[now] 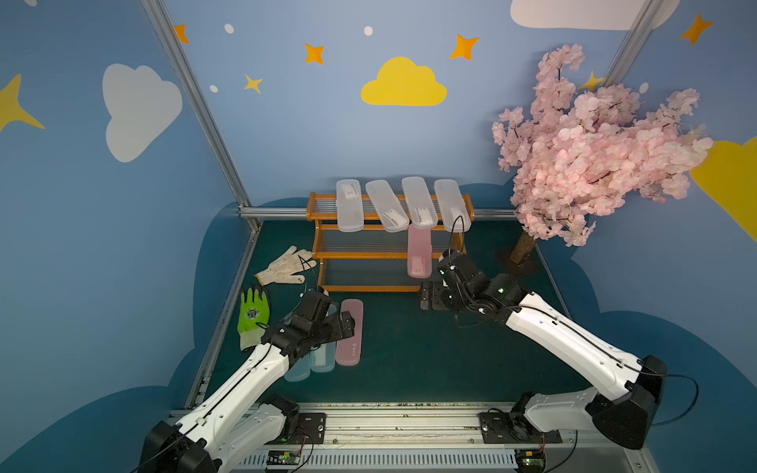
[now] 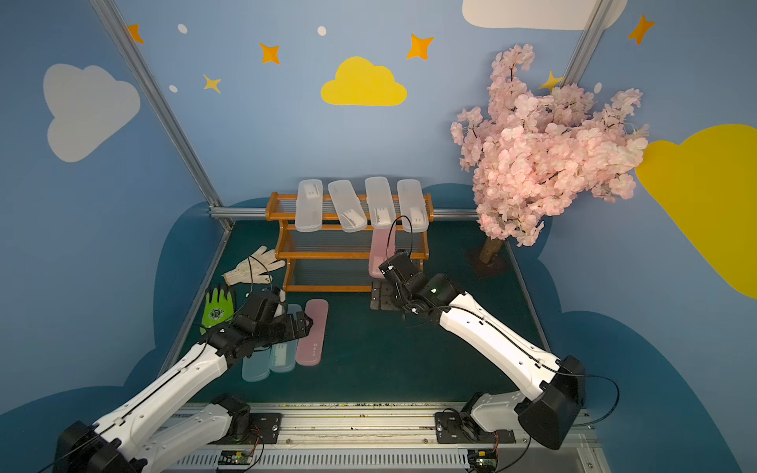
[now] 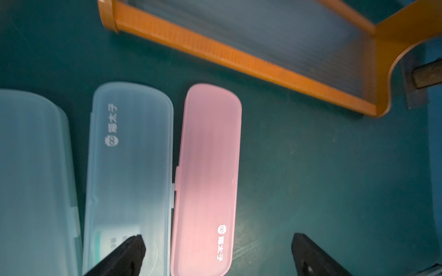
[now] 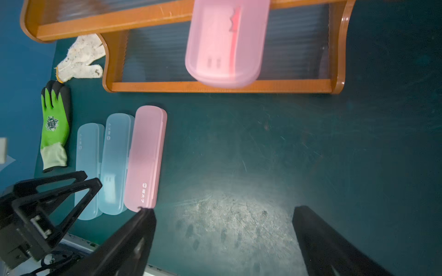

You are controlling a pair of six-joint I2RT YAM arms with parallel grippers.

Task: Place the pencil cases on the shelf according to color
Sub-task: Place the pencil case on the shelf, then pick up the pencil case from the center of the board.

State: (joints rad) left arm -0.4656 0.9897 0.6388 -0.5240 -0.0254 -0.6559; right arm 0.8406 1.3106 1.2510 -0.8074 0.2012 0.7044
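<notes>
**One pink case shelved, three cases on the table**

The shelf [image 1: 368, 254] carries four clear cases [image 1: 349, 204] across its top tier. One pink case [image 1: 419, 254] lies on the middle tier near the right end, its front end jutting past the rail. Before the shelf's left end, a second pink case [image 1: 350, 340] and two blue cases [image 3: 129, 167] lie side by side on the table [image 1: 430, 348]. The left jaws stand spread above them, gripping nothing. The right jaws, also spread and empty, hang just before the shelf's right end. A white glove [image 1: 284, 266] and a green glove [image 1: 254, 313] lie left of the shelf.
</notes>
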